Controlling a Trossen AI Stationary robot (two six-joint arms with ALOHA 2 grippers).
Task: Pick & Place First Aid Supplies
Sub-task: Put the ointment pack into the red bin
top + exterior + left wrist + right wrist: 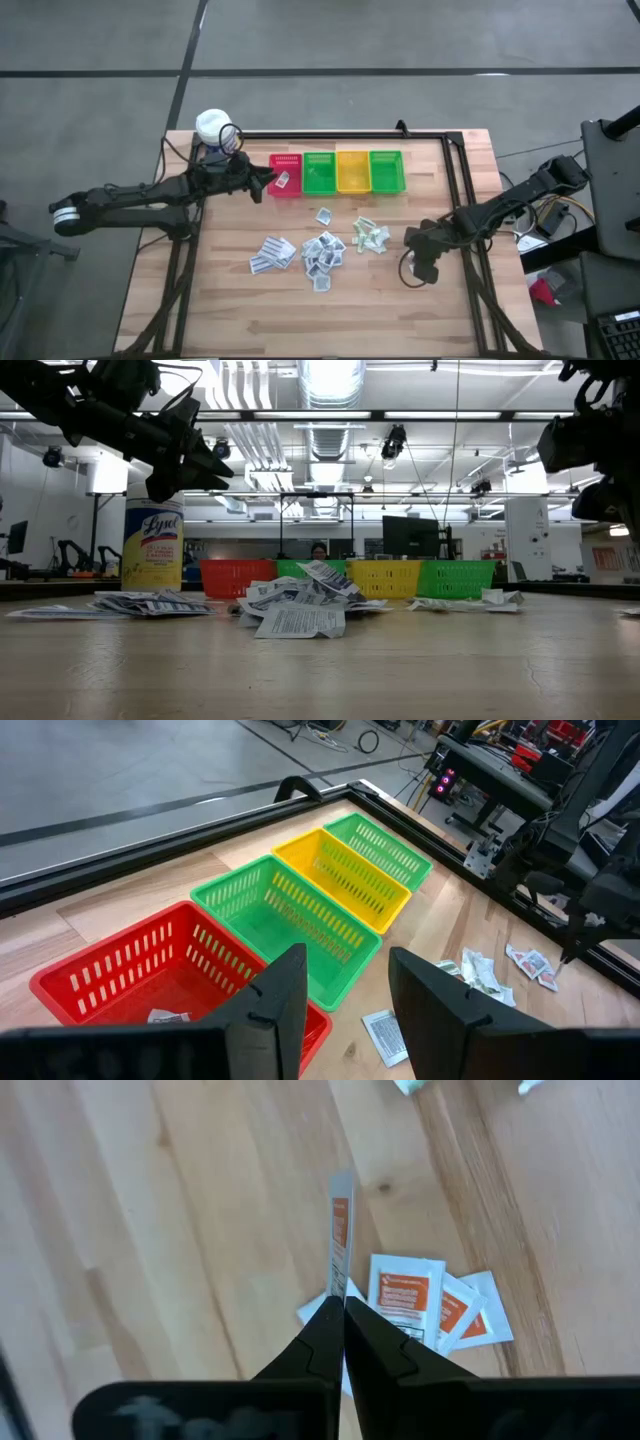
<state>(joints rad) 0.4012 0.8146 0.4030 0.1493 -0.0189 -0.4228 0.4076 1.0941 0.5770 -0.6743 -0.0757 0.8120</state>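
Observation:
Small white first aid sachets lie flat in loose heaps mid-table [322, 250], [295, 605]. My right gripper [343, 1305] hangs above the table's right part [420, 258], shut on one white sachet with orange print [340, 1220]. Four more of the same kind [420, 1300] lie on the wood under it. My left gripper [345, 1000] stands part open at the left edge of the red bin [285, 175], with nothing between its fingers. One sachet [165, 1016] lies inside that bin. My right gripper pinches the orange-print sachet by one end [340, 1275] between its two fingertips. The fingers come from above, pointing steeply down. The sachet is seen edge-on and sticks out past the fingertips, lifted clear of the table and of the sachets below.
Beside the red bin stand a green [319, 172], a yellow [352, 171] and another green bin [386, 171] in a row at the far side. A yellow bottle with a white cap [211, 127] stands at the far left corner. Black rails [455, 180] run along the table's far and right sides.

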